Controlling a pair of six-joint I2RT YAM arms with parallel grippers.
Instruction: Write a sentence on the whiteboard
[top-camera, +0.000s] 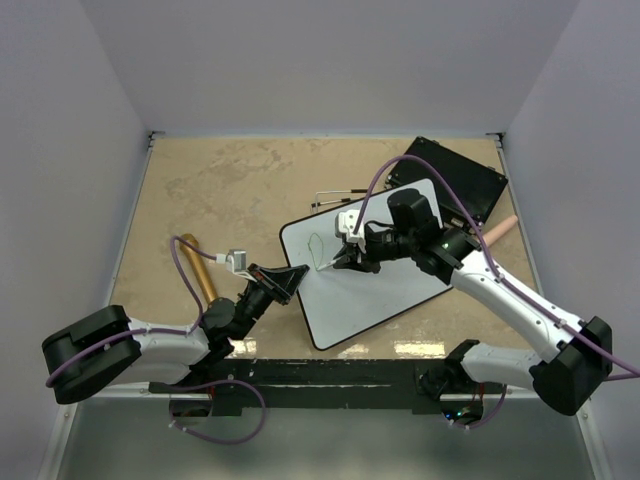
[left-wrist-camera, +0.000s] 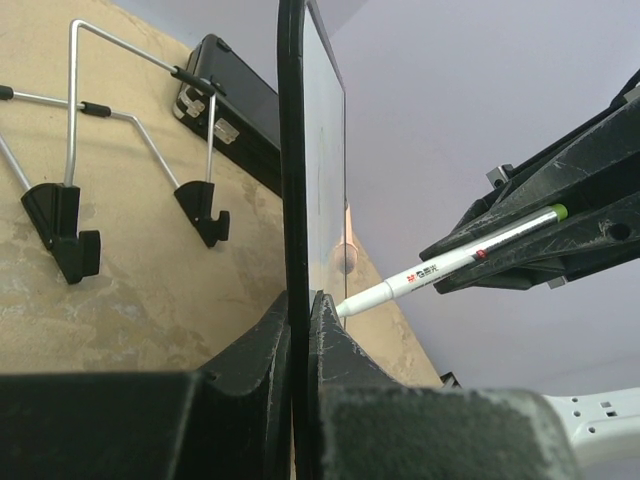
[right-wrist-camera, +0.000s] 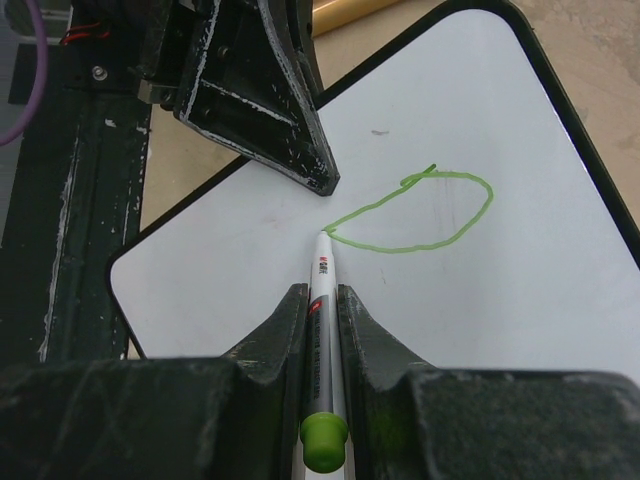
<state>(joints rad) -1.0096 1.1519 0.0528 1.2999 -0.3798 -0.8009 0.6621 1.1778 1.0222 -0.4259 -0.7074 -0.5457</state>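
The whiteboard (top-camera: 390, 290) lies tilted at the table's middle, and a green loop (right-wrist-camera: 420, 210) is drawn on it. My left gripper (top-camera: 292, 278) is shut on its left edge. In the left wrist view the black frame (left-wrist-camera: 292, 150) runs edge-on between the jaws of the left gripper (left-wrist-camera: 300, 310). My right gripper (right-wrist-camera: 322, 292) is shut on a white marker with a green end cap (right-wrist-camera: 322, 330). The marker's tip touches the board at the loop's near end. From the left wrist the marker (left-wrist-camera: 450, 262) slants down to the board's face.
A flat black case (top-camera: 455, 175) lies behind the whiteboard at the back right. A wire stand (top-camera: 335, 198) sits behind its top edge. A brass-coloured cylinder (top-camera: 200, 270) lies at the left, and a pinkish rod (top-camera: 500, 230) at the right.
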